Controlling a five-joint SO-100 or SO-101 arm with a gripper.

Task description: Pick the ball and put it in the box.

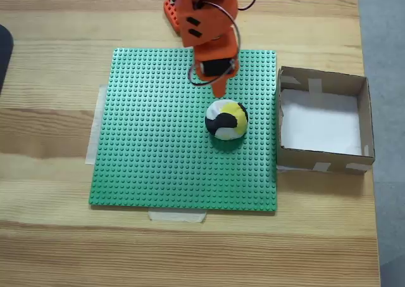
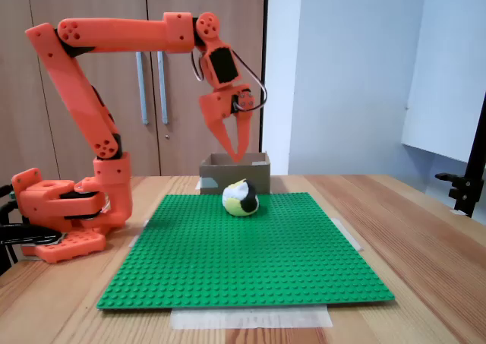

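Note:
The ball [image 1: 226, 120], patched white, black and yellow, rests on the green studded baseplate [image 1: 158, 141] right of its middle. In a fixed view from the side the ball [image 2: 241, 197] sits in front of the box [image 2: 257, 171]. The brown cardboard box [image 1: 316, 158] with a white floor stands off the plate's right edge, nothing inside it. My orange gripper [image 2: 238, 156] hangs point-down in the air above the ball, not touching it. Its fingertips come together with nothing between them. From above, the gripper [image 1: 219, 92] tip lies just behind the ball.
The arm's orange base [image 2: 64, 215] stands on the wooden table beside the baseplate [image 2: 243, 260], which is taped down. A dark object [image 1: 4, 52] pokes in at the table's left edge. Cupboard doors stand behind the table.

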